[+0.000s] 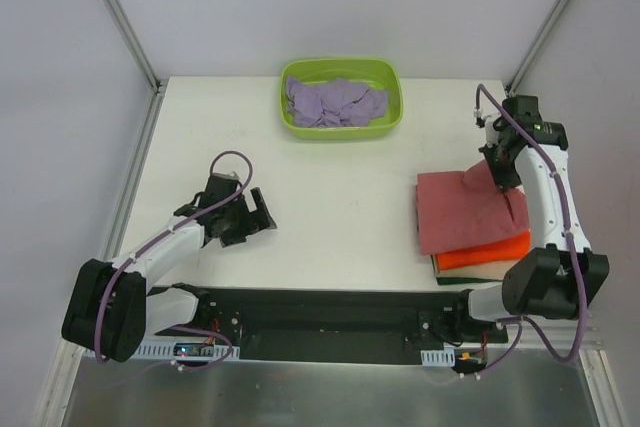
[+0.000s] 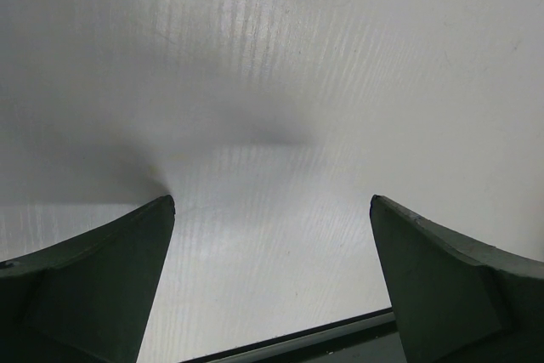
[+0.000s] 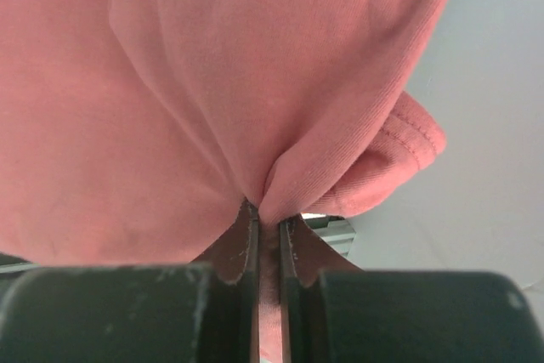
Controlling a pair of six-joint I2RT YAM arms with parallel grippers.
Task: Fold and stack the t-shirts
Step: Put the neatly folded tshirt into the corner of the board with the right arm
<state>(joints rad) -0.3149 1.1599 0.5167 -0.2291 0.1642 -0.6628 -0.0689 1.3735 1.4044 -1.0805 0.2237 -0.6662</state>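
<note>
Right hand (image 1: 500, 172): closed on a pinch of the dusty salmon-red cotton t-shirt (image 1: 470, 212), at the middle right of the overhead frame; in the wrist view the right hand (image 3: 268, 223) has its fingers nearly together, with a pleat of the t-shirt (image 3: 170, 82) nipped between them.
Left hand (image 1: 256, 217): spread wide and holding nothing, low over bare surface at the middle left; its wrist view shows the left hand (image 2: 272, 203) with only white board between the fingers.
White flat worktop (image 1: 340, 197): carries the stack at right and the tub at upper centre.
Salmon-red t-shirt: folded to a rough rectangle on top of the stack, with its upper right corner drawn up into a peak by the right hand.
Lime-green plastic tub (image 1: 340, 133): upper centre, well apart from the stack.
Lavender cloth shirt (image 1: 335, 102): a crumpled heap inside the tub; how many pieces, I cannot tell.
Bright orange folded t-shirt (image 1: 485, 252): directly under the salmon-red one, its lower edge showing.
Tan folded t-shirt (image 1: 480, 272): under the orange one and on top of a dark green one, only a sliver visible.
Progress: I judge four shirts folded and stacked, the top one not yet released; the lavender cloth remains unfolded.
</note>
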